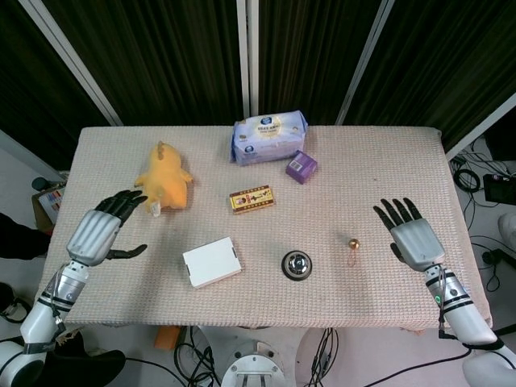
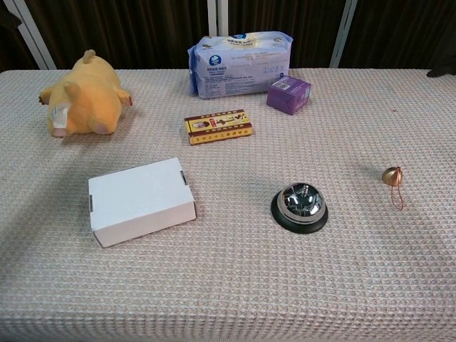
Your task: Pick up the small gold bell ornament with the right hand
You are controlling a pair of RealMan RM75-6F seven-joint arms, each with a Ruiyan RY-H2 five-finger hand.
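Observation:
The small gold bell ornament (image 1: 353, 243) lies on the tablecloth right of centre, its thin cord trailing toward the front; in the chest view the bell (image 2: 391, 176) sits near the right edge. My right hand (image 1: 413, 238) hovers to the right of the bell, apart from it, fingers spread and holding nothing. My left hand (image 1: 98, 232) floats over the left side of the table, fingers apart and empty, just in front of the yellow plush toy (image 1: 164, 178). Only dark fingertips of both hands show in the chest view, at its upper edges.
A chrome call bell (image 1: 296, 264) stands left of the ornament. A white box (image 1: 211, 262), a yellow-red card box (image 1: 251, 198), a purple box (image 1: 301, 166) and a wipes pack (image 1: 270, 137) lie further left and back. The table's right edge (image 1: 463, 234) runs beside my right hand.

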